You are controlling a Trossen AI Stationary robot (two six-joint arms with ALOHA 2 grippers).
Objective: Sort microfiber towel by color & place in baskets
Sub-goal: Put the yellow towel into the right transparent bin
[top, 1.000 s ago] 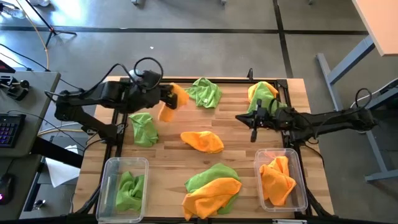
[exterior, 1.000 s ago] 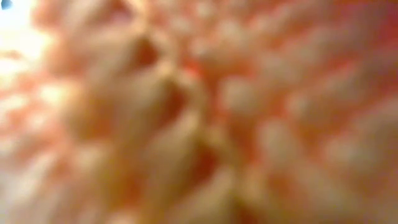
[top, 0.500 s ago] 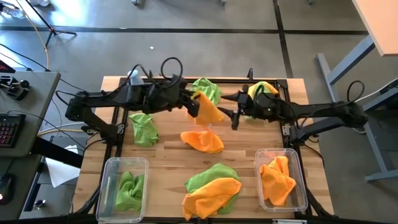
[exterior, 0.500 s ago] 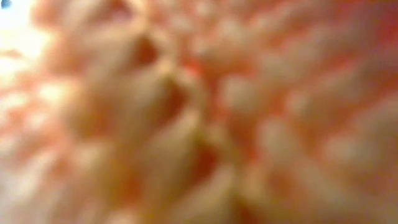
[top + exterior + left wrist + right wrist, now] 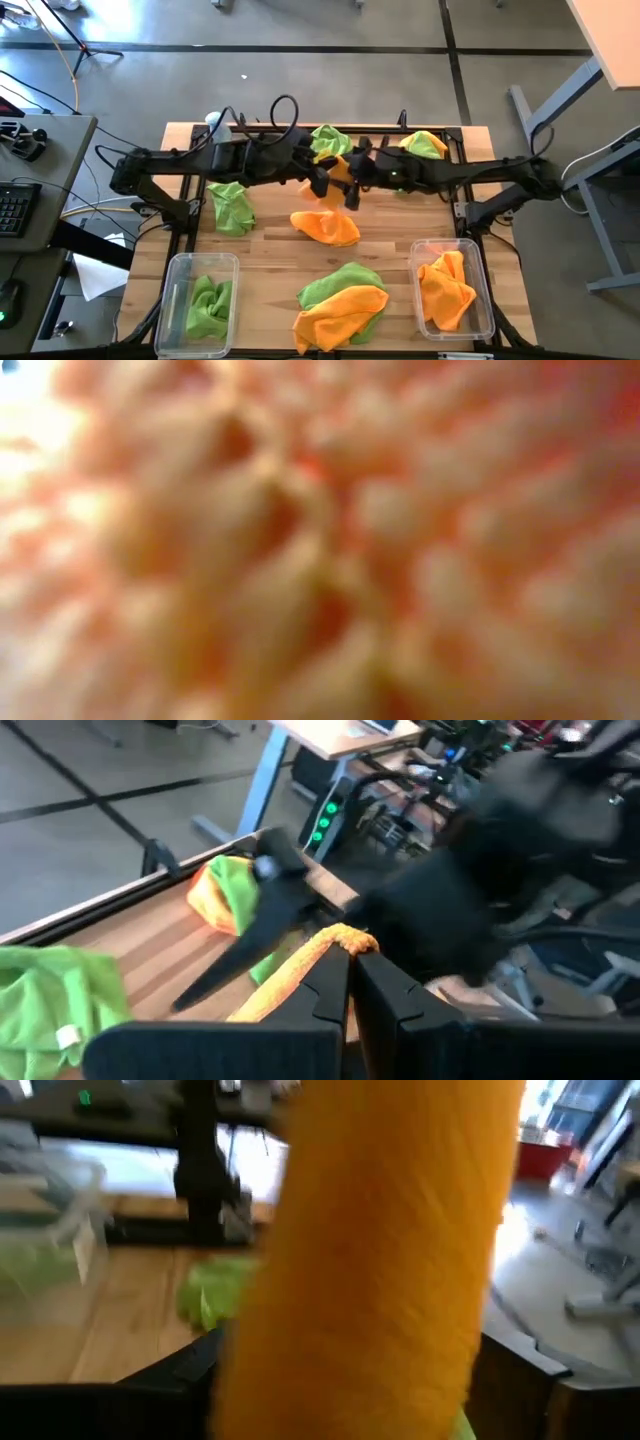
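Over the far middle of the bench [image 5: 270, 255], meeting: left gripper [image 5: 318, 180] pinching shut on an orange towel [image 5: 336, 172], held above the wood; right gripper [image 5: 355, 180] spread wide on either side of the same towel, now closing.

Lying on pale wooden planks framed by a dark rail: a green towel [image 5: 231, 206] on the left, another [image 5: 330, 140] at the far edge, a green-and-orange heap [image 5: 422, 144] at the far right corner, an orange towel [image 5: 327, 226] in the middle, an orange-over-green pile [image 5: 342, 304] at the near edge.

Standing at the near corners: left basket [image 5: 178, 268] holding green towels, right basket [image 5: 484, 290] holding orange ones.

Surrounding the bench: grey concrete floor [image 5: 300, 70] crossed by dark lines, a desk with a keyboard [image 5: 12, 208] on the left, a light table [image 5: 612, 40] at the far right.

Filling the low view entirely: blurred orange fuzz.

Showing no readable writing anywhere.
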